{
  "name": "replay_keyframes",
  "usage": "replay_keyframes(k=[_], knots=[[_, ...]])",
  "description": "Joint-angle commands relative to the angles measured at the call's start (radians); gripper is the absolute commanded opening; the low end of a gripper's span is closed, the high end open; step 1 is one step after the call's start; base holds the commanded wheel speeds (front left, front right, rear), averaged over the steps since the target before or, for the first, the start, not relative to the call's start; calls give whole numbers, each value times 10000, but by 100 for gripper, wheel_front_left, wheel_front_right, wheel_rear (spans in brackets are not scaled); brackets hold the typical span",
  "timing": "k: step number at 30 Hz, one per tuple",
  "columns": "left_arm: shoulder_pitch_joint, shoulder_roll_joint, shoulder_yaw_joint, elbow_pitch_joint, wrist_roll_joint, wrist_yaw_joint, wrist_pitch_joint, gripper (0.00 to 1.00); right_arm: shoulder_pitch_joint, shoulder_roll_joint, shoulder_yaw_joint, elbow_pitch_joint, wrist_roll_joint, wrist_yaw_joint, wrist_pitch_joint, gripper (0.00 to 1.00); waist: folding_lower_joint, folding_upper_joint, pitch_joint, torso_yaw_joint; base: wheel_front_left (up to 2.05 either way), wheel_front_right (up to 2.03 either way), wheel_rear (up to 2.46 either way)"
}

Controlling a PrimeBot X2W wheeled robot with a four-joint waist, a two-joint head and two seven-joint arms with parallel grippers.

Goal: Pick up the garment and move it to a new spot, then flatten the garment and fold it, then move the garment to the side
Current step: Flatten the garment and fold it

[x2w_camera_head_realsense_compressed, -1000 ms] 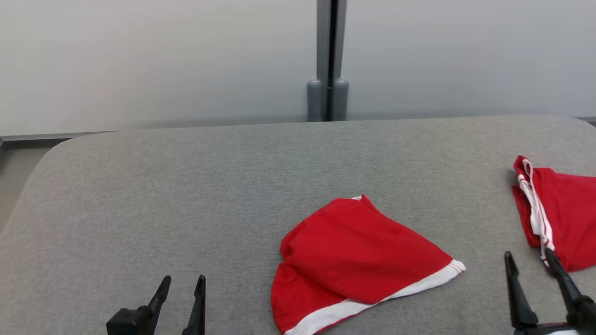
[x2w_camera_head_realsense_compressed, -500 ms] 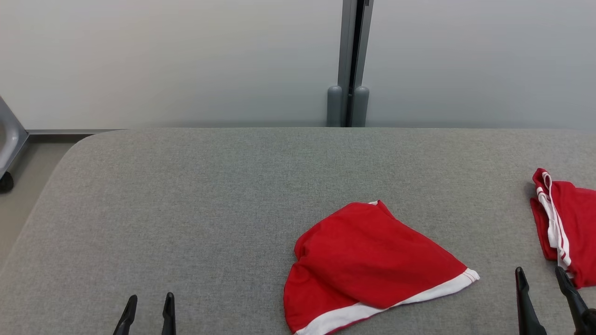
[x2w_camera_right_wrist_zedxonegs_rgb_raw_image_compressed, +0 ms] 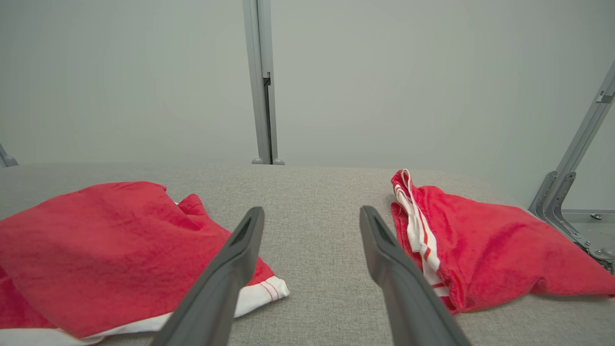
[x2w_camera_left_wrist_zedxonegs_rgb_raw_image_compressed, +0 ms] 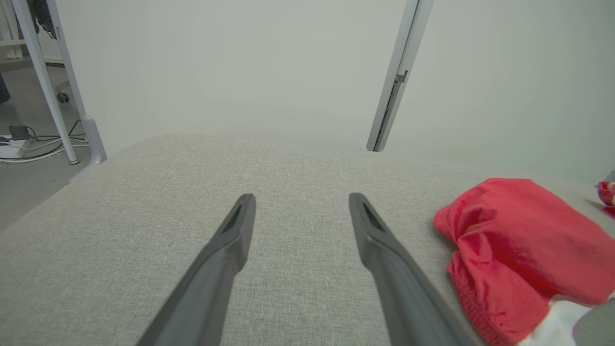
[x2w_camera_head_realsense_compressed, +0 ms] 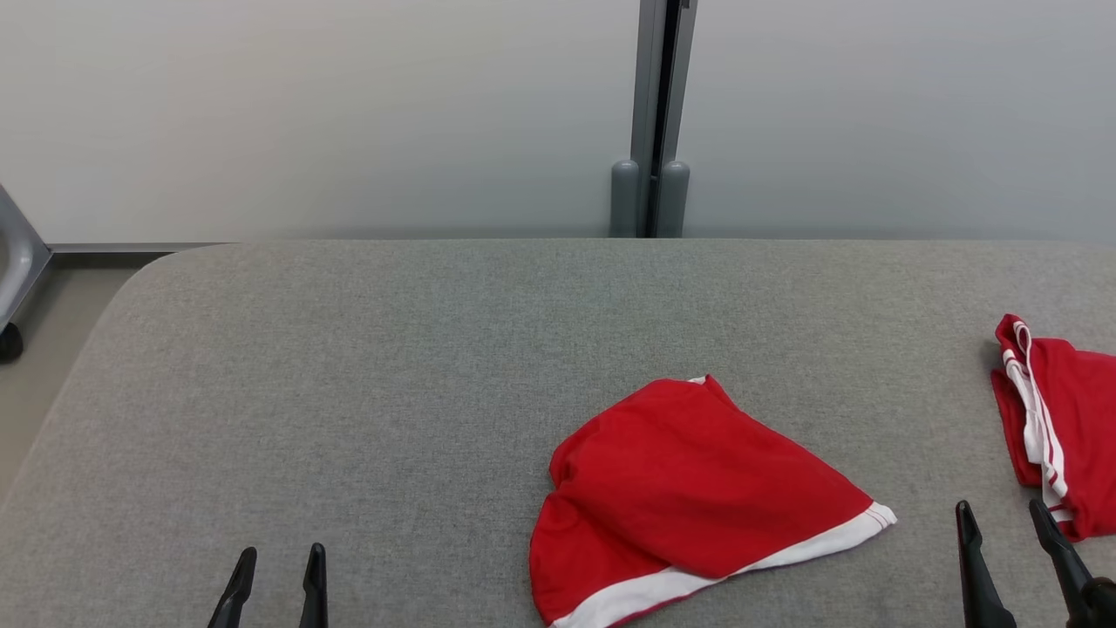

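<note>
A red garment (x2w_camera_head_realsense_compressed: 689,488) with a white hem lies crumpled on the grey padded table (x2w_camera_head_realsense_compressed: 392,366), right of centre; it also shows in the left wrist view (x2w_camera_left_wrist_zedxonegs_rgb_raw_image_compressed: 519,250) and the right wrist view (x2w_camera_right_wrist_zedxonegs_rgb_raw_image_compressed: 110,240). A second red garment (x2w_camera_head_realsense_compressed: 1059,419) with white stripes lies bunched at the table's right edge (x2w_camera_right_wrist_zedxonegs_rgb_raw_image_compressed: 480,245). My left gripper (x2w_camera_head_realsense_compressed: 281,558) stands open at the lower left over bare table, well left of the central garment (x2w_camera_left_wrist_zedxonegs_rgb_raw_image_compressed: 301,199). My right gripper (x2w_camera_head_realsense_compressed: 999,510) stands open at the lower right, over the bare strip between the two garments (x2w_camera_right_wrist_zedxonegs_rgb_raw_image_compressed: 312,211).
A pale partition wall with a grey vertical post (x2w_camera_head_realsense_compressed: 652,113) runs behind the table. A metal frame leg (x2w_camera_head_realsense_compressed: 13,270) and floor lie off the table's rounded left corner. Another metal bracket (x2w_camera_right_wrist_zedxonegs_rgb_raw_image_compressed: 571,192) stands beyond the right edge.
The head camera has shifted, so the whole scene sits further right and lower. Both grippers now show less of themselves at the bottom edge. The garments lie unchanged.
</note>
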Motion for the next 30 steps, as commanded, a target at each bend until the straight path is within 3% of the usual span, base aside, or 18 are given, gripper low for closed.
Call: replay_keyframes(k=[1, 10, 13, 16, 17, 21, 24, 30], knots=[[-124, 24, -5, 9, -78, -21, -17, 100, -44, -33, 9, 27, 5, -2, -50, 100, 0, -1, -7, -6, 0, 0, 0], [-320, 21, -52, -871, -857, -2, -16, 100, -584, -95, 600, -208, 226, -2, -48, 100, 0, -1, 115, -151, 0, 0, 0], [-129, -1, -862, -607, -1341, 13, 25, 100, -940, -834, 1345, 479, 68, -2, 230, 100, 0, -1, 141, -222, 0, 0, 0], [-268, 43, -1781, -156, -2087, 68, 1448, 100, -1610, -1772, 2246, 1286, 125, -2, 1397, 100, 0, -1, 214, -202, 0, 0, 0], [-268, 43, -1781, -156, -2087, 68, 1448, 100, -1610, -1772, 2246, 1286, 125, -2, 1397, 100, 0, -1, 214, -202, 0, 0, 0], [-484, 23, -2774, -193, -3320, 164, 3286, 100, -2305, -2496, 3080, 2064, 410, -2, 2711, 100, 0, -1, 513, -96, 0, 0, 0], [-650, 26, -3401, -67, -3618, 207, 4325, 100, -2823, -2790, 3641, 2540, 650, -2, 3372, 100, 0, -1, 880, -27, 0, 0, 0], [-1162, 29, -4150, 95, -4224, 239, 4978, 100, -3626, -3095, 4502, 3099, 1174, -2, 3753, 100, 0, -1, 1572, 64, 0, 0, 0]])
